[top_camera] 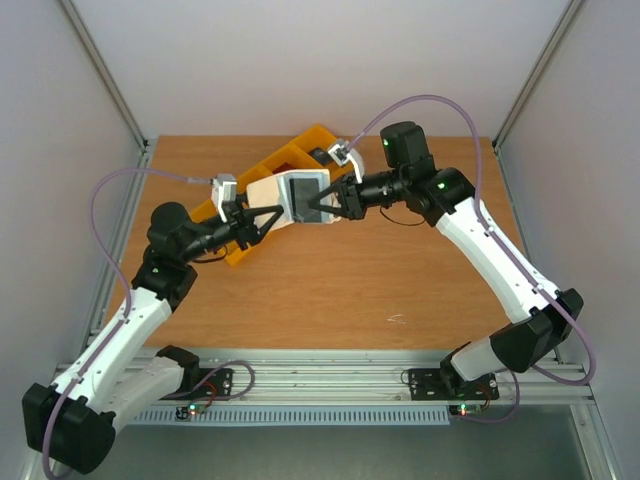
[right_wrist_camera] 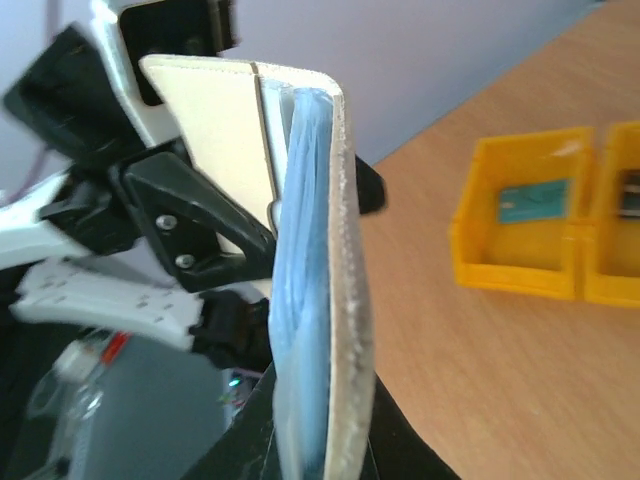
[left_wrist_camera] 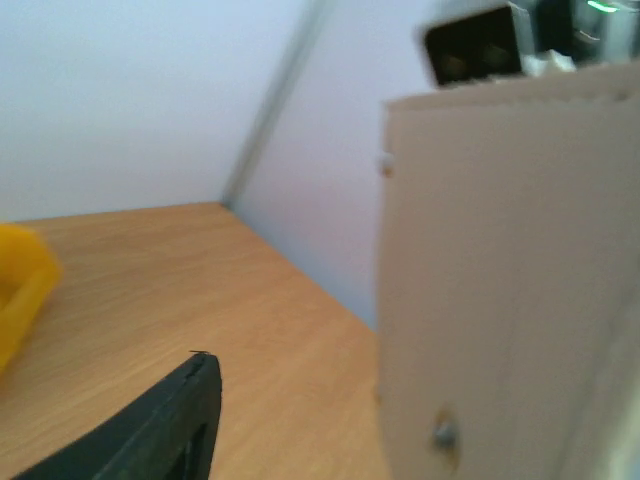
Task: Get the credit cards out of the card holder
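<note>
The pale beige card holder hangs folded open above the table, between my two grippers. My right gripper is shut on its right flap; in the right wrist view the holder stands edge-on between that gripper's fingers, pale blue inside. My left gripper is open at the left flap: one black finger stands well clear of it and the other is hidden. A dark patch shows on the inner face. I cannot make out the credit cards as such.
A row of yellow plastic bins lies diagonally on the wooden table behind and under the holder, and shows in the right wrist view with small items inside. White walls enclose the table on three sides.
</note>
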Controlling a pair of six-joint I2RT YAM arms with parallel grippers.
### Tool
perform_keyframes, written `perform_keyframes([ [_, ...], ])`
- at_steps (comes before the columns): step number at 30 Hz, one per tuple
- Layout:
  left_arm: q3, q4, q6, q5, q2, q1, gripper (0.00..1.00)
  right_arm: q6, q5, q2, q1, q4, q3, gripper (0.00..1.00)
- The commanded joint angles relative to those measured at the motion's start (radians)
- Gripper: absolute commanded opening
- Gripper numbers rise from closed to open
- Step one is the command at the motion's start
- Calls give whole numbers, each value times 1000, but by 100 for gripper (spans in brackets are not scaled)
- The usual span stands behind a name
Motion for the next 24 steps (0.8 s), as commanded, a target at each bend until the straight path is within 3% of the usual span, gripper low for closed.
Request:
perform_keyframes([
  [1,29,-177,29,-470,-8,2,60,72,252,-1,-34,-39,14,1],
  [4,28,-245,118,-625,2,3,65,156,607,63,-32,-221,106,1],
  [7,26,-242,236,-553,-3,3,66,192,903,146,12,-403,214,1],
  [8,27,-230,246,-506,-2,3,63,185,997,163,48,-437,234,1],
  [10,26,-175,251,-354,2,3,47,172,1079,198,96,-455,262,1],
  [12,24,-110,240,-140,16,-4,34,155,1081,222,137,-454,288,1],
  [15,26,-40,159,69,46,-50,33,92,1014,253,195,-435,334,1],
  [24,50,-106,134,-76,86,-56,31,-17,522,117,206,-150,168,1],
])
